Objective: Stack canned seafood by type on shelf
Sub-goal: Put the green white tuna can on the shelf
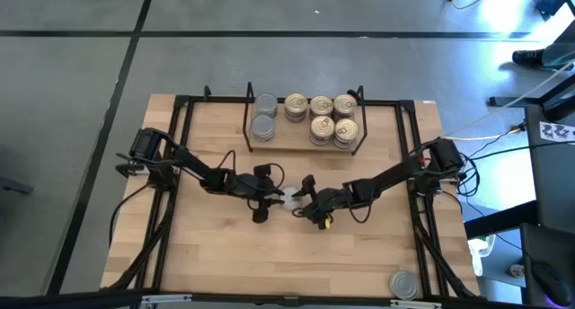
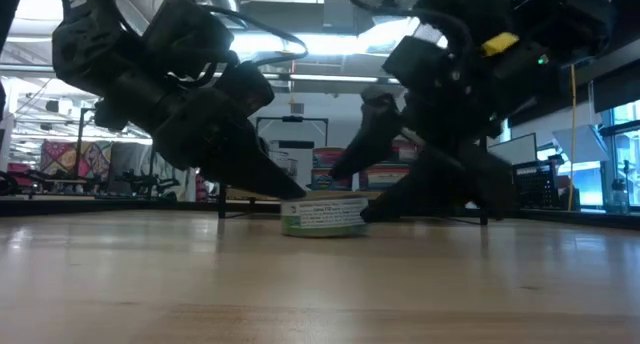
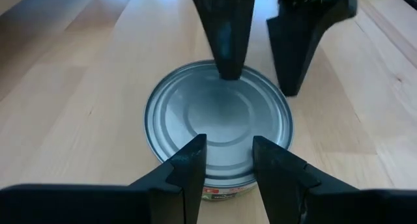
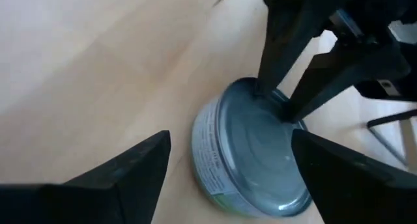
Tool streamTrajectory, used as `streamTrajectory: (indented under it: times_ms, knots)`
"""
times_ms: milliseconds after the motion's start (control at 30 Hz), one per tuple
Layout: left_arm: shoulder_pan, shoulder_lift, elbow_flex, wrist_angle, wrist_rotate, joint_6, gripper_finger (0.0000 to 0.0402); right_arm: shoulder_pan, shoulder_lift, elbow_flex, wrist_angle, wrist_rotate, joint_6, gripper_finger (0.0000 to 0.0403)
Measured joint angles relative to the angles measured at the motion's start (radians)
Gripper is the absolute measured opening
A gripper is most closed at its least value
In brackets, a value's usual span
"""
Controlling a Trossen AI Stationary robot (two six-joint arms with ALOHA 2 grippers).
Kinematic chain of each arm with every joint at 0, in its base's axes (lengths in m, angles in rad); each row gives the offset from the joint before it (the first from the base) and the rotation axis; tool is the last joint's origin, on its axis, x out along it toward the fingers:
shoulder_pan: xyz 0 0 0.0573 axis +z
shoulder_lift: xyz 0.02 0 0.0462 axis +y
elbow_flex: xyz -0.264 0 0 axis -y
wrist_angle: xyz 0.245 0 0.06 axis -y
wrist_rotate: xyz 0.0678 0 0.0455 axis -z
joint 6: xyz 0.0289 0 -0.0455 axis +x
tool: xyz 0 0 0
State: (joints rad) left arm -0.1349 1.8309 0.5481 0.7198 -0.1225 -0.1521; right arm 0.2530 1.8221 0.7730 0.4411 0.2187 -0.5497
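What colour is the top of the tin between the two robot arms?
Plain silver-grey, with ring-shaped ridges. The tin shows best in the left wrist view.

A silver-topped tin (image 4: 257,152) with a pale printed label sits right of centre on the light wooden tabletop (image 4: 98,61). The right gripper (image 4: 228,175) shows its two dark fingers (image 4: 130,172) spread wide across the bottom of the frame, clear of the tin. From the upper right, the left gripper's fingers (image 4: 280,48) reach down onto the tin's far rim.
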Motion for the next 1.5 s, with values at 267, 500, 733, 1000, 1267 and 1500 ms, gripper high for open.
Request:
streamTrajectory:
  times_ms: [267, 500, 733, 1000, 1267, 1500]
  knots:
    - [0.0, 0.002, -0.051, 0.082, -0.004, -0.019, 0.0125, 0.003, 0.055, 0.043, -0.026, 0.097, -0.156, 0.031]
    - [0.0, 0.003, -0.09, 0.158, -0.01, -0.027, 0.0125, 0.003, 0.069, 0.055, -0.047, 0.111, -0.253, 0.0309]
    - [0.0, 0.003, -0.106, 0.178, -0.016, -0.031, 0.0125, 0.003, 0.105, 0.08, -0.03, 0.157, -0.329, 0.0309]
    - [0.0, 0.004, -0.108, 0.202, -0.021, -0.027, 0.0125, 0.004, 0.164, 0.141, -0.064, 0.181, -0.4, 0.0309]
    - [0.002, 0.003, -0.108, 0.204, -0.036, -0.032, 0.0125, 0.001, 0.169, 0.153, -0.064, 0.181, -0.37, 0.0246]
    - [0.002, 0.003, -0.108, 0.209, -0.038, -0.038, 0.0125, -0.02, 0.169, 0.153, -0.075, 0.173, -0.301, 0.0158]
